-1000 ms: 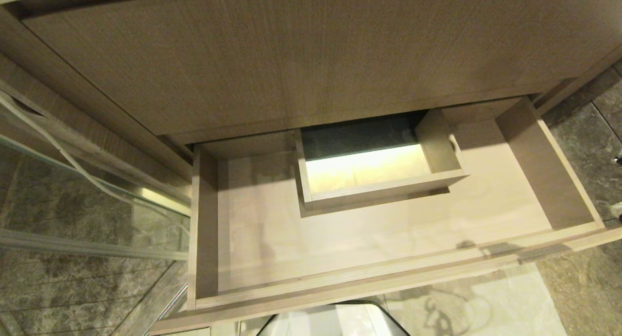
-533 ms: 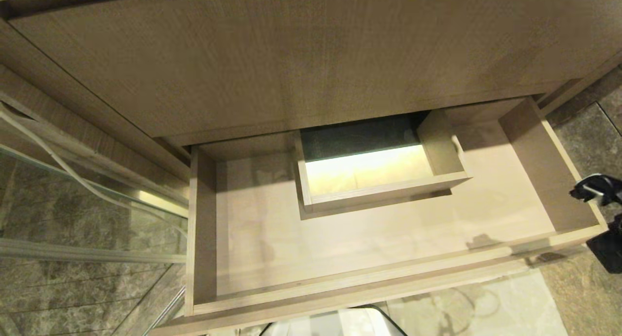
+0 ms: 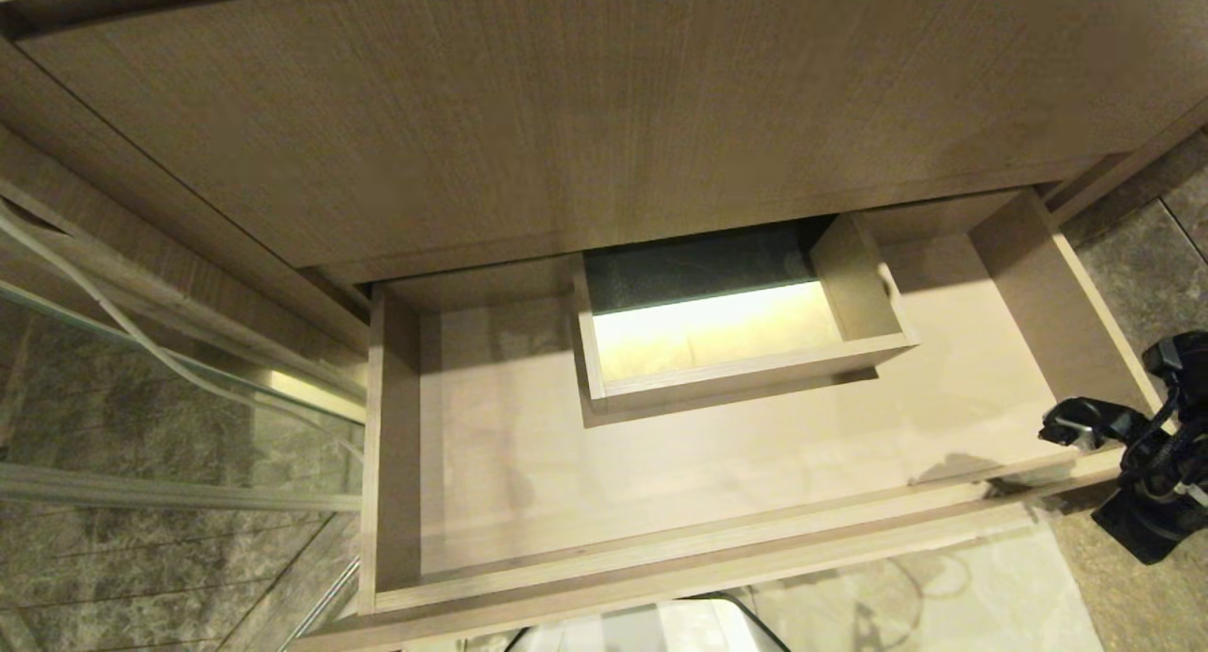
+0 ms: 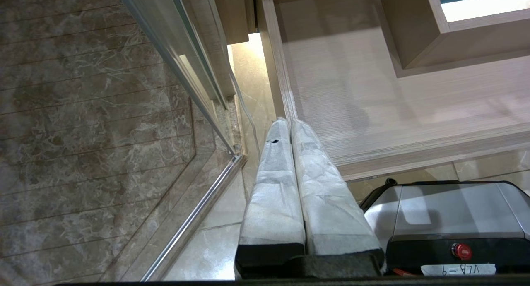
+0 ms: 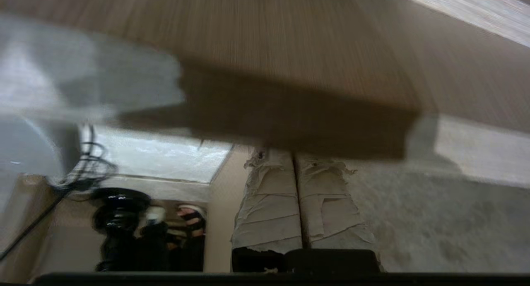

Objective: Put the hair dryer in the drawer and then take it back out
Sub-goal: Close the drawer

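- Head view shows the drawer (image 3: 717, 463) pulled out; no hair dryer shows in any view.
- Right end effector (image 5: 295, 166), fingers pressed together, sits at the drawer's right front corner.
- Left end effector (image 4: 288, 124), pressed together, hangs near the drawer's left front corner.

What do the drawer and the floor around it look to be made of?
The drawer looks like light-brown wood-grain board, probably laminate or veneer, not certainly solid wood: fine straight grain lines, matte finish, paler layered top edges. The floor looks like polished grey-brown marble or marble-look tile: pale veining, thin joint lines and a soft sheen.
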